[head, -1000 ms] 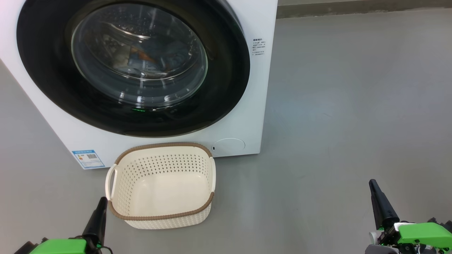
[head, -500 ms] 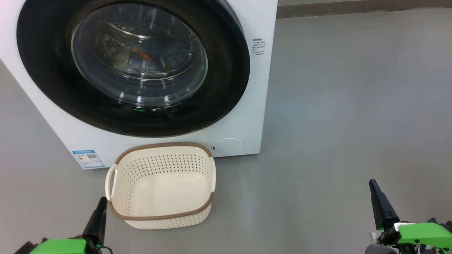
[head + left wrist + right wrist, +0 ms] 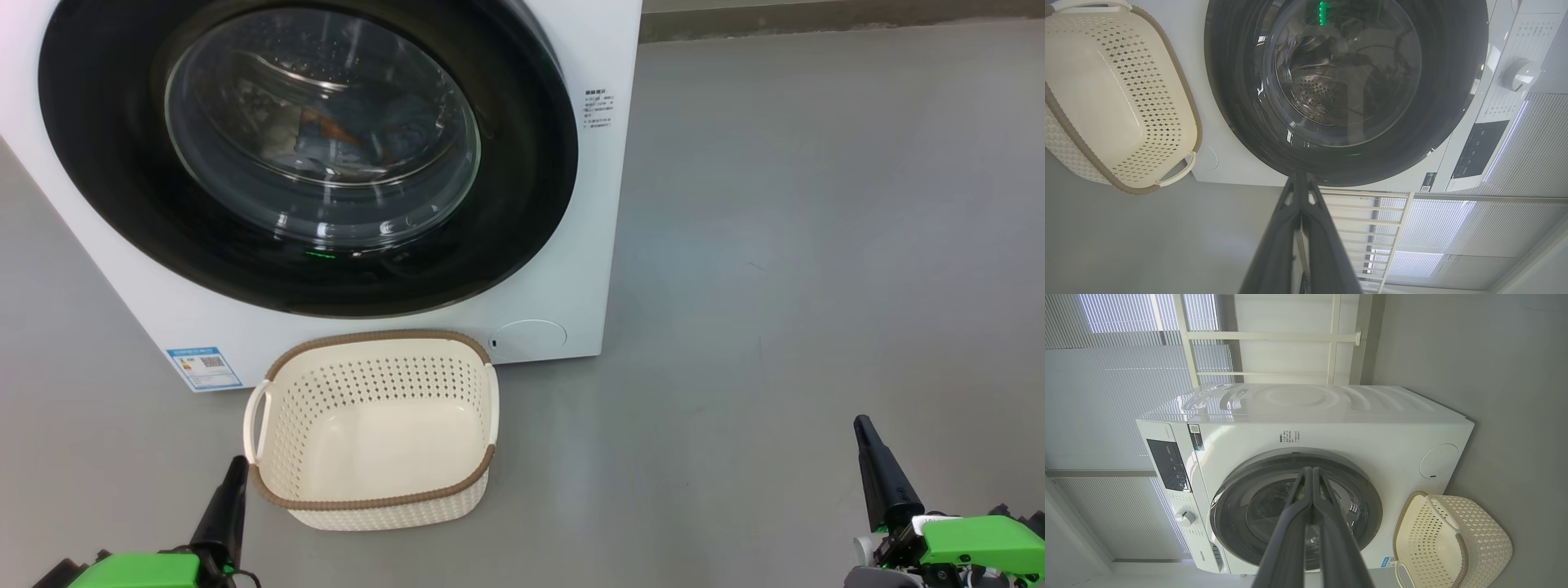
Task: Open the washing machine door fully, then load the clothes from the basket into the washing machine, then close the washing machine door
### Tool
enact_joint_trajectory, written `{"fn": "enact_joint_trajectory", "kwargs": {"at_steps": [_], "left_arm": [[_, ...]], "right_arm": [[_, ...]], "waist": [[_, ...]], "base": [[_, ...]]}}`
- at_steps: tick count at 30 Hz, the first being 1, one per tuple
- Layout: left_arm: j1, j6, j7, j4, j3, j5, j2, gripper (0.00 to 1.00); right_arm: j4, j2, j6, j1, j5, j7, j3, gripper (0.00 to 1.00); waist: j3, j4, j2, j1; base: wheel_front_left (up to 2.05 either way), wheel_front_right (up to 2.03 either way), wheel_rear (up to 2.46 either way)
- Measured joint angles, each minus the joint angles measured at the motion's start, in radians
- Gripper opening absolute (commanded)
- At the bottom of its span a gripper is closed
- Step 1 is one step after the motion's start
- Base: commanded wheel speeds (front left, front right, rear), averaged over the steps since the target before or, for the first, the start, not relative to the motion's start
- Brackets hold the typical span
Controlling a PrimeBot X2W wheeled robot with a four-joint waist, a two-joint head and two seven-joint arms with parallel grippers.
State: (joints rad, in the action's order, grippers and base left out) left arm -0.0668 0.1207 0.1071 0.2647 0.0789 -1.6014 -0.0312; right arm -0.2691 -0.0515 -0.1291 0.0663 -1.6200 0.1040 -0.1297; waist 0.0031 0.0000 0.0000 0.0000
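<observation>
Shut washing machine door [image 3: 310, 155], clothes [image 3: 343, 135] behind its glass, empty basket [image 3: 384, 501] just in front, left gripper [image 3: 237, 465] clenched beside it, right gripper [image 3: 861, 425] clenched, far right.

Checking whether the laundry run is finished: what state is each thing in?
washing machine door: shut.
clothes: inside, seen through the door.
basket: empty, upright.
left gripper: fingers shut, holding nothing.
right gripper: fingers shut, holding nothing.
</observation>
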Motion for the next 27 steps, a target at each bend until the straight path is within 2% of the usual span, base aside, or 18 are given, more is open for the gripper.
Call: {"fn": "enact_joint_trajectory", "kwargs": {"at_steps": [27], "left_arm": [[0.000,0.000,0.000,0.000,0.000,0.000,0.000,0.00]], "right_arm": [[0.000,0.001,0.000,0.000,0.000,0.000,-0.002,0.00]], "waist": [[0.000,0.000,0.0000,0.0000]], "base": [[0.00,0.00,0.00]]}}
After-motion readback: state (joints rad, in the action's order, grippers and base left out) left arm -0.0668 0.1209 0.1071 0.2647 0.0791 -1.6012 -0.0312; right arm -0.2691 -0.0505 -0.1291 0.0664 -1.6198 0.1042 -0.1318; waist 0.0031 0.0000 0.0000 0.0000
